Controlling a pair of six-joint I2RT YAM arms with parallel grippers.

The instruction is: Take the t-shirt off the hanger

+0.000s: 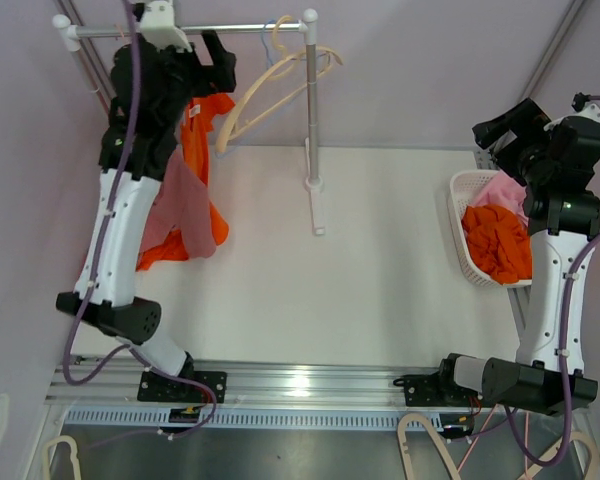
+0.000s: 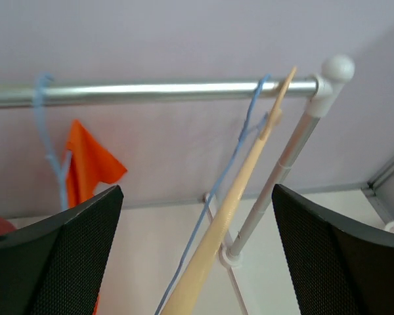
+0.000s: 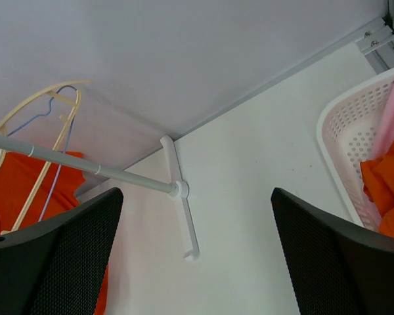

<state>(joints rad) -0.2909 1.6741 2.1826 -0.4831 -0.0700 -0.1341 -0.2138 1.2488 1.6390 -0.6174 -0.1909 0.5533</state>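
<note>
Both sets of jaws stand wide apart, touching nothing, the left facing the rail (image 2: 151, 90).

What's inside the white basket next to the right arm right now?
The white basket holds a crumpled orange garment with a pink garment behind it. The right arm overlaps the basket's right side, and anything beneath the clothes is hidden.

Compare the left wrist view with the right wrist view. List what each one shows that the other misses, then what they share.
Left wrist only: the horizontal rail with its ball end cap, and blue hanger hooks looped over it. Right wrist only: the white basket, its perforated wall plain, with orange cloth inside. Both: the rack's upright post, the cream hanger and the orange t-shirt.
</note>
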